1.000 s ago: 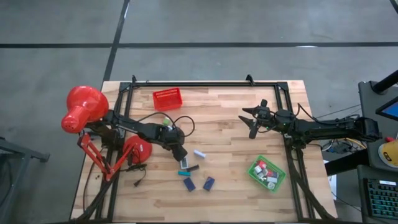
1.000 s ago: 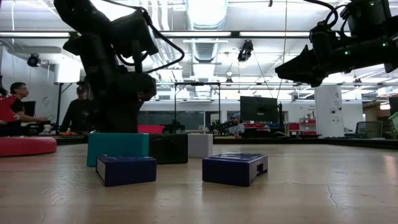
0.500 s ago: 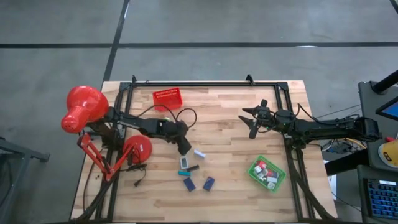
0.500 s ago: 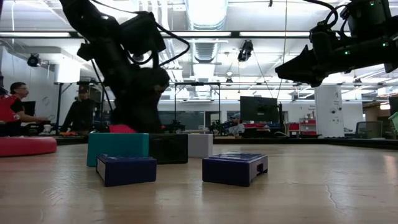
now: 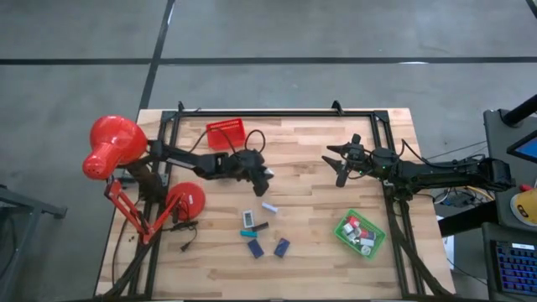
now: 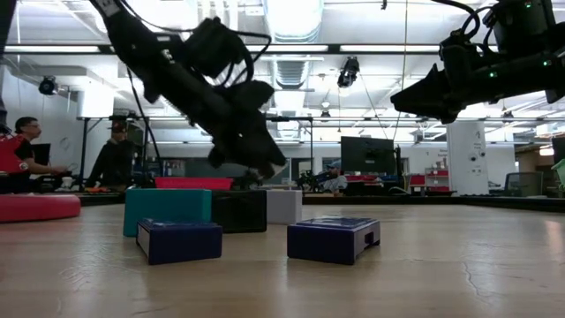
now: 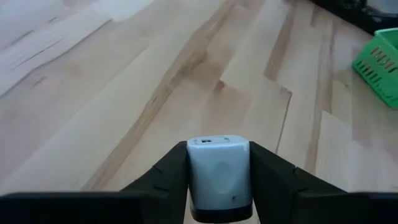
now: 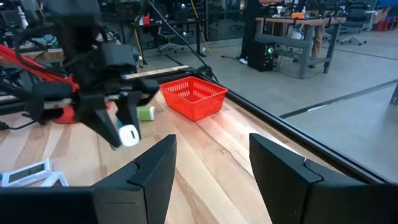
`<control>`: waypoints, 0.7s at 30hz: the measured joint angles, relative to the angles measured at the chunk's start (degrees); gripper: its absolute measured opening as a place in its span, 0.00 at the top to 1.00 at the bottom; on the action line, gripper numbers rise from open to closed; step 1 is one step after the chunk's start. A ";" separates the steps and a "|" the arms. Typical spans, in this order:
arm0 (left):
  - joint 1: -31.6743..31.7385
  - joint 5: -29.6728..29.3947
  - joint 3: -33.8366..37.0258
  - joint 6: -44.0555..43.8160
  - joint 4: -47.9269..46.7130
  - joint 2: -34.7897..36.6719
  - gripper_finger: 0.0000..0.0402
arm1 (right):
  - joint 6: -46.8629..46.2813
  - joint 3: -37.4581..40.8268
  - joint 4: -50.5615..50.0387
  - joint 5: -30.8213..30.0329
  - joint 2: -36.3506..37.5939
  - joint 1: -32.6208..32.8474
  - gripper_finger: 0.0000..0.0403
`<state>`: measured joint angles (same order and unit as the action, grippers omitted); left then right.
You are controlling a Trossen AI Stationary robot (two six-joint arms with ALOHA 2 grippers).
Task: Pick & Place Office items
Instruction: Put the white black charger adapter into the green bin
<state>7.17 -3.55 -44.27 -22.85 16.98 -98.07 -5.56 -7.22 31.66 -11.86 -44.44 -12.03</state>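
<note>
Wooden plank table [image 5: 302, 168] with a black frame, on a grey concrete floor; beyond it, in the low view, an open workshop with ceiling lights, desks, monitors and two seated people at the far left. A red desk lamp [image 5: 113, 147] stands at the table's left edge, a red tray [image 5: 225, 133] sits near the far edge, and a green tray [image 5: 361, 233] holding several small pieces lies near the right front corner.

Left gripper [image 5: 263, 178], raised above the table just right of the red tray: its two dark fingers [image 7: 166, 177] are closed on a small white block [image 7: 219, 171]. The block is rounded, pale grey-white, with a small slot on its outer end face; its long axis runs along the fingers, and that end points away from the wrist, toward the table's right side. In the right wrist view it shows as a white tip slanting down toward the tabletop.

Loose pieces near the front centre: a white block [image 5: 269, 206], a teal block [image 6: 167, 210], two navy blocks [image 6: 179, 240] [image 6: 333, 238] and a black piece [image 6: 240, 210].

Right gripper [image 5: 336, 161], raised over the right half of the table: fingers parted, holding nothing.
</note>
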 joint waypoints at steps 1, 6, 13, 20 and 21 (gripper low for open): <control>0.51 0.94 0.00 0.52 1.89 -1.14 0.66 | 0.01 0.00 0.01 0.00 0.02 0.00 0.51; 2.21 3.00 -0.77 2.78 9.13 -6.87 0.66 | 0.00 0.00 0.04 0.00 0.01 0.02 0.51; 2.25 4.97 -9.24 6.83 11.33 -15.14 0.66 | 0.00 0.00 0.00 0.00 0.00 0.01 0.51; 2.24 14.82 -21.00 7.74 3.37 -23.17 0.66 | 0.00 0.00 0.01 -0.01 -0.02 0.01 0.51; 2.20 15.32 -23.01 8.31 1.62 -24.14 0.66 | 0.00 0.00 0.01 0.00 -0.05 0.00 0.51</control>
<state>9.37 11.78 -67.28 -14.54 18.60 -122.21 -5.56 -7.22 31.68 -11.86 -44.49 -12.03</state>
